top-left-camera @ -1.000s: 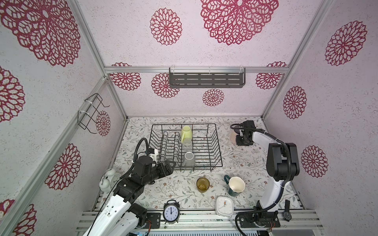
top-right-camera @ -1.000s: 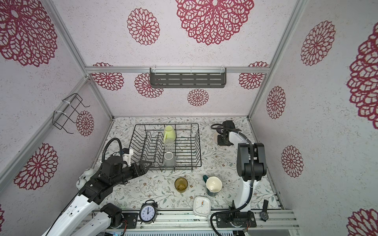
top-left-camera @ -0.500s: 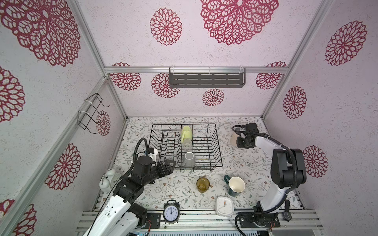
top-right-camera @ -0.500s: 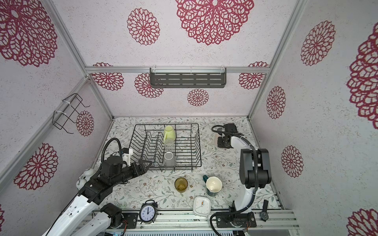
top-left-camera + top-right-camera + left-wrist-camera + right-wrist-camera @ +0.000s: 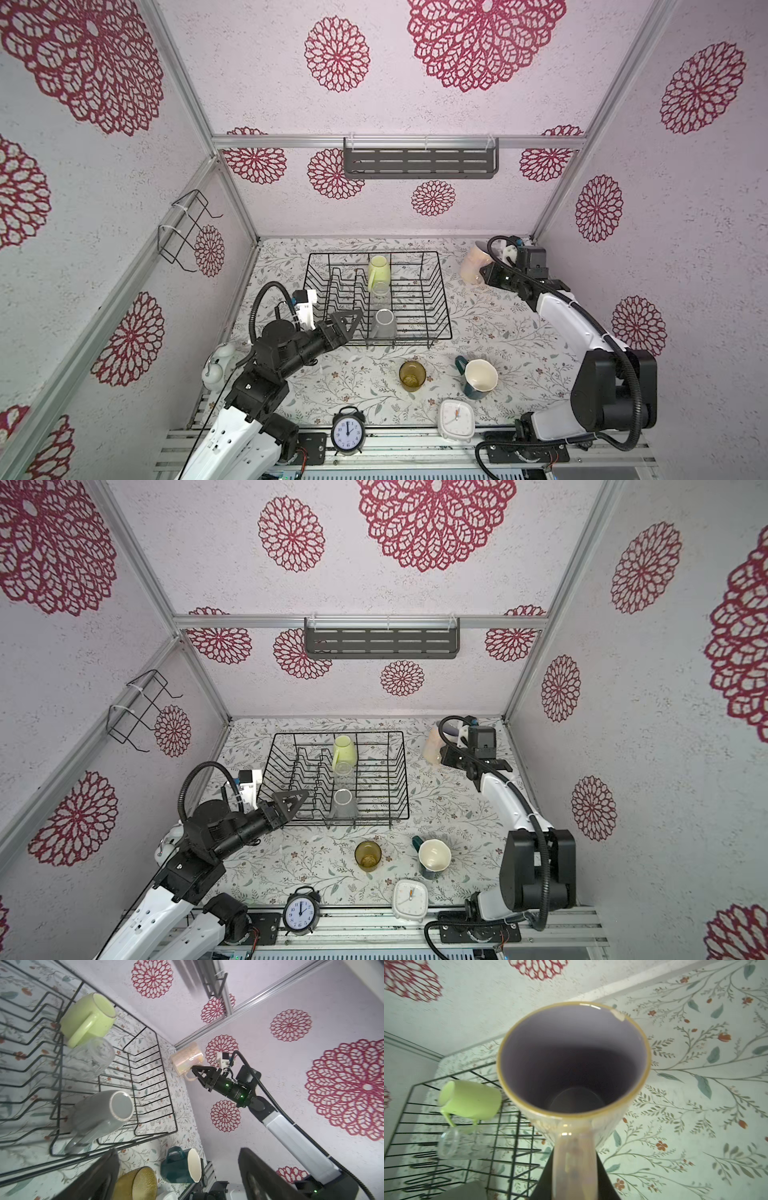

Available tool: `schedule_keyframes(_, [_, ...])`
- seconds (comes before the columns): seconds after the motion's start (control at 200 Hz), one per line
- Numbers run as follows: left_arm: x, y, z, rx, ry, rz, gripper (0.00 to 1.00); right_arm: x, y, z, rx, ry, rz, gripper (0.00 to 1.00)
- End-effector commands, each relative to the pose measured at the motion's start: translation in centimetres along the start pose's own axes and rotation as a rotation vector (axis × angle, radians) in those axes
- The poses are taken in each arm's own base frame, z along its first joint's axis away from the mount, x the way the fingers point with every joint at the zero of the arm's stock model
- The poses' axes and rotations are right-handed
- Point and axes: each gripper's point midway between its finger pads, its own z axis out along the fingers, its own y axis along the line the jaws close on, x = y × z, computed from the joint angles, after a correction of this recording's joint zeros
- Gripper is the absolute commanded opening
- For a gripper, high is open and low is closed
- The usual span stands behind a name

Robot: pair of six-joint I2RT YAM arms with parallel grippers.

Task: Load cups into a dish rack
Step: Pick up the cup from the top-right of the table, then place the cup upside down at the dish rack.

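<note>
Right gripper (image 5: pixel 195 1070) is clamped narrow on the handle of the pink mug (image 5: pixel 471 266), way over in the far right corner of the table, right of the rack (image 5: pixel 444 295) and apart from it. The mug is tipped over a bit. In the right wrist view its mouth looks straight at the camera, and there's a small chip in the rim. It's clear of the table.

Left gripper (image 5: pixel 347 321) is spread wide with nothing in it. It sits at the near left corner of the rack, fingers pointing right toward the grey mug (image 5: pixel 384 324).

Three cups are in the rack, lined up far to near just right of the zigzag dividers. The green mug (image 5: pixel 379 272) is upside down at the far end, and the glass (image 5: pixel 380 291) lies right up against it. The grey mug is tilted at the near edge.

The other two are out on the table, near of the rack. The tumbler (image 5: pixel 412 375) stands mouth up, and the teal mug (image 5: pixel 478 378) is a bit to its right, also mouth up with a cream inside.

Along the near edge there's a black clock (image 5: pixel 348 430) and a white clock (image 5: pixel 456 419), the white one just near of the teal mug.
</note>
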Motion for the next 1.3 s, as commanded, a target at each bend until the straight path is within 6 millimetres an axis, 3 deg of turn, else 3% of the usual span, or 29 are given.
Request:
schedule_keyframes(0.0, [-0.8, -2.3, 0.2, 0.106, -0.021, -0.016, 0.95, -5.8, 7.2, -4.2, -0.265, -0.201, -0.002, 0.00])
schedule_keyframes(0.36, [-1.2, -4.3, 2.8, 0.177, 0.015, -0.045, 1.00, -6.8, 17.8, -9.3, -0.597, -0.231, 0.033, 0.00])
schedule_keyframes(0.47, [-1.5, -5.0, 3.3, 0.198, 0.016, -0.060, 0.97, -7.2, 20.5, -11.2, -0.713, -0.247, 0.072, 0.00])
schedule_keyframes(0.731, [-4.0, -5.9, 3.5, 0.191, -0.088, 0.004, 0.97, -6.6, 26.5, -14.8, -0.991, -0.233, 0.177, 0.00])
schedule_keyframes(0.901, [-5.6, -5.9, 3.7, 0.172, -0.155, 0.049, 0.97, -5.2, 28.8, -16.0, -1.105, -0.199, 0.221, 0.00])
schedule_keyframes(1.291, [-7.5, -5.9, 4.8, 0.227, -0.189, 0.005, 0.97, -2.8, 30.5, -16.9, -1.241, -0.126, 0.295, 0.00])
